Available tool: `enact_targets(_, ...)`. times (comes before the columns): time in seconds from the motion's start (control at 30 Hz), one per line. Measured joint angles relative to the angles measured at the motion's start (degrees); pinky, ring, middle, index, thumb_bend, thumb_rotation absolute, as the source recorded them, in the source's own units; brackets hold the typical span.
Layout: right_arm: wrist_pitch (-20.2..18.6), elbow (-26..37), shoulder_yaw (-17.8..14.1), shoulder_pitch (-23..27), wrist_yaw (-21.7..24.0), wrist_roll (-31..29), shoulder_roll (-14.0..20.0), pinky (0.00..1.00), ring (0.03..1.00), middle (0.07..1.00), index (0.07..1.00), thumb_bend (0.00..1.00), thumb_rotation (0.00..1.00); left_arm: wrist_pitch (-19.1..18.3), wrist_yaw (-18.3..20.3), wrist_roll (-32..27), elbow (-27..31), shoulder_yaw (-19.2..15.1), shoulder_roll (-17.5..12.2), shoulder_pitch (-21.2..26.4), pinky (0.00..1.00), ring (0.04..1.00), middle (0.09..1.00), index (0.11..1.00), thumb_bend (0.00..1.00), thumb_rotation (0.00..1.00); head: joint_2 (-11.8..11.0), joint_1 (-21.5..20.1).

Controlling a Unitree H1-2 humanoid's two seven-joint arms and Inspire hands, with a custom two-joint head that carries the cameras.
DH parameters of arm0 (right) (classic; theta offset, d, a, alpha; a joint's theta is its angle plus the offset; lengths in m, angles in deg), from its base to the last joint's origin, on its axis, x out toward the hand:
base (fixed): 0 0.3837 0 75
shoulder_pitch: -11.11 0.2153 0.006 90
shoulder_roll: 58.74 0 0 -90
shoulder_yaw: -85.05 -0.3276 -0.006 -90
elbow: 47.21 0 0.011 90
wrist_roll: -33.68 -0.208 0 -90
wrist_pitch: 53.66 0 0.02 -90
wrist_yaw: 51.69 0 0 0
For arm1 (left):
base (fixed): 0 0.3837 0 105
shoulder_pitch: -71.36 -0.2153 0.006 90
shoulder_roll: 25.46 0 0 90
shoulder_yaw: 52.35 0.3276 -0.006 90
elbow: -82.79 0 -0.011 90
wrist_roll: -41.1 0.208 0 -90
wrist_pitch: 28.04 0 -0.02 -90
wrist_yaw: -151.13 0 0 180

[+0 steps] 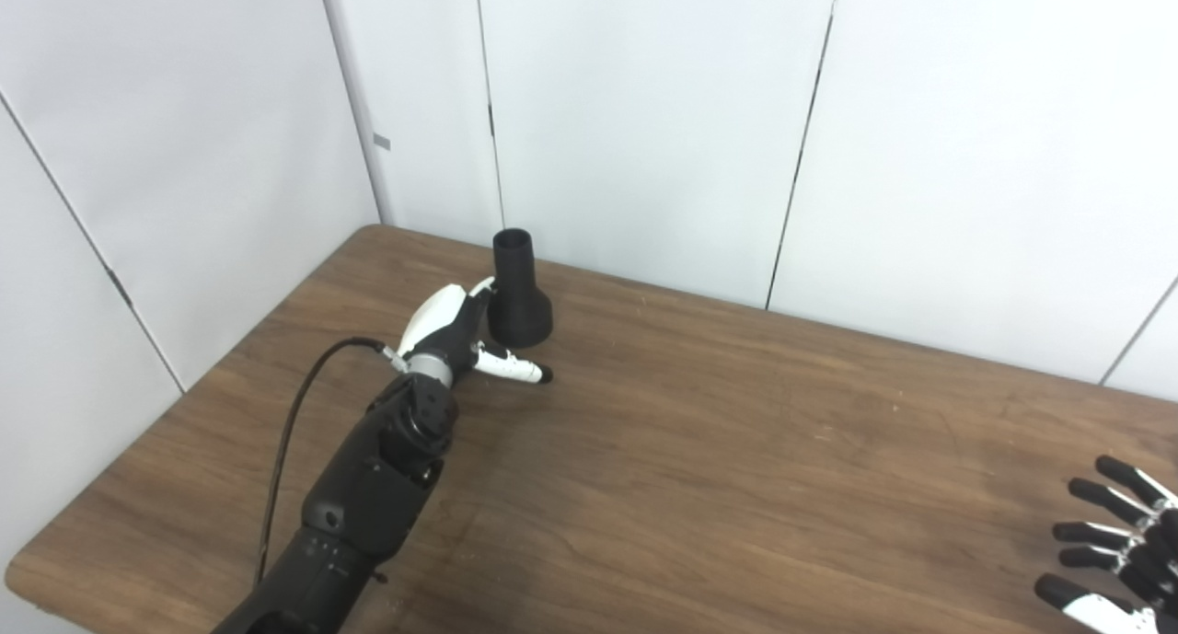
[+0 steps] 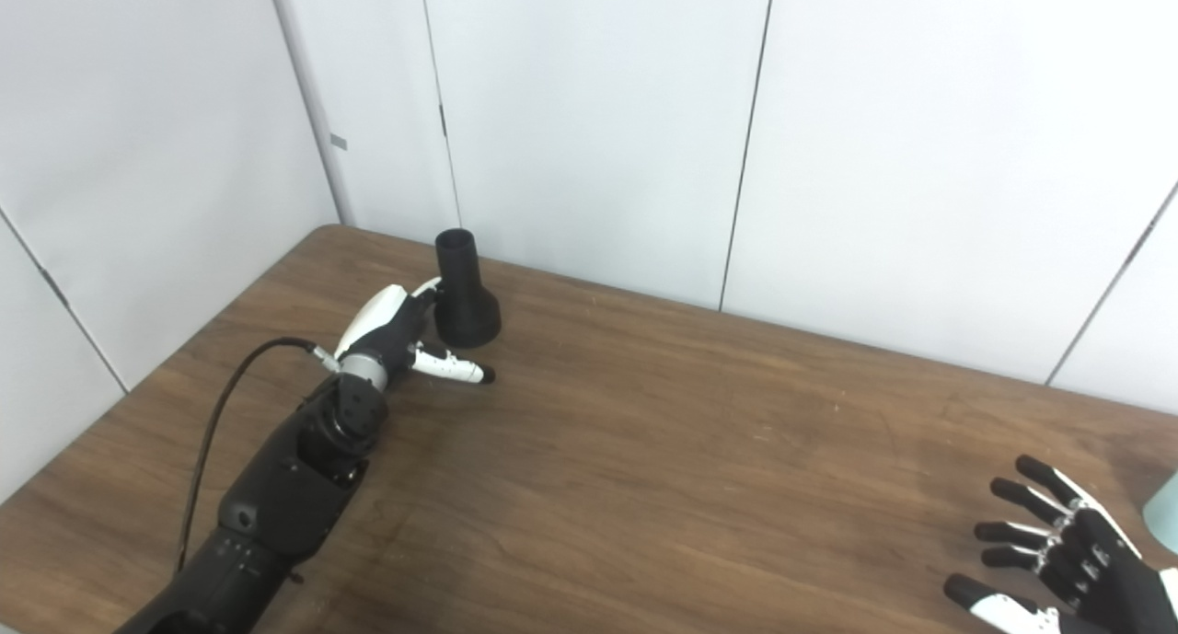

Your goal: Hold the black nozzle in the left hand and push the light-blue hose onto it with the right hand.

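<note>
the black nozzle stands upright, narrow end up, just beyond the left hand, whose fingers are apart and unclosed; the right hand waits spread, well apart

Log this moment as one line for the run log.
left hand: open beside black nozzle, grasp not closed | nozzle: upright on table | right hand: open, idle, near right | light-blue hose: only an edge visible

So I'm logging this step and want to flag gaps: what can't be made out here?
- Left hand: whether its fingers touch the nozzle is hidden behind the hand, in both views.
- Hose: only a pale blue sliver shows, cut by the right eye view's right edge; absent from the left eye view.
- Right hand: its wrist is cut by the bottom edge.
</note>
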Motion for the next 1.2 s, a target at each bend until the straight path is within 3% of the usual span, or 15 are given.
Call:
enact_targets(0.3,-0.64,0.62,0.0,-0.52,0.11,-0.04,0.08,0.55,0.615,0.77,0.839,0.67,0.0,-0.56,0.01,1.23,-1.75,0.19,-0.04,1.18,0.99,0.978,0.935,0.904,0.96,0.21,0.26,0.09)
enact_targets(0.53,-0.93,0.84,0.01,-0.8,0.22,-0.04,0.17,0.55,0.615,0.77,0.839,0.67,0.0,-0.56,0.0,1.41,-2.68,0.19,-0.05,1.74,0.98,0.977,0.936,0.905,0.96,0.21,0.44,-0.09)
enact_targets(0.6,-0.95,0.84,0.0,-0.81,0.26,-0.04,0.18,0.54,0.615,0.769,0.838,0.67,0.0,-0.53,-0.07,1.4,-3.2,0.19,-0.02,2.05,0.93,0.971,0.934,0.906,0.95,0.21,0.53,0.0)
enact_targets(0.77,-0.96,0.84,-0.01,-0.81,0.37,-0.03,0.22,0.54,0.616,0.769,0.838,0.67,0.0,0.47,-2.23,0.42,-5.16,-0.31,0.03,3.15,0.88,0.949,0.915,0.912,0.95,0.2,0.62,0.26)
enact_targets(1.13,-1.14,0.84,0.1,-0.85,0.57,0.02,0.27,0.53,0.614,0.766,0.83,0.68,0.01,3.12,-3.83,-2.38,-7.81,-0.29,0.18,3.69,0.86,0.905,0.865,0.861,0.9,0.18,1.05,-0.09)
enact_targets(1.2,-1.15,0.84,0.08,-0.87,0.58,0.02,0.44,0.53,0.614,0.766,0.828,0.68,0.02,3.13,-3.91,-2.52,-8.1,-0.16,0.18,3.95,0.89,0.904,0.86,0.853,0.91,0.19,1.14,-0.35)
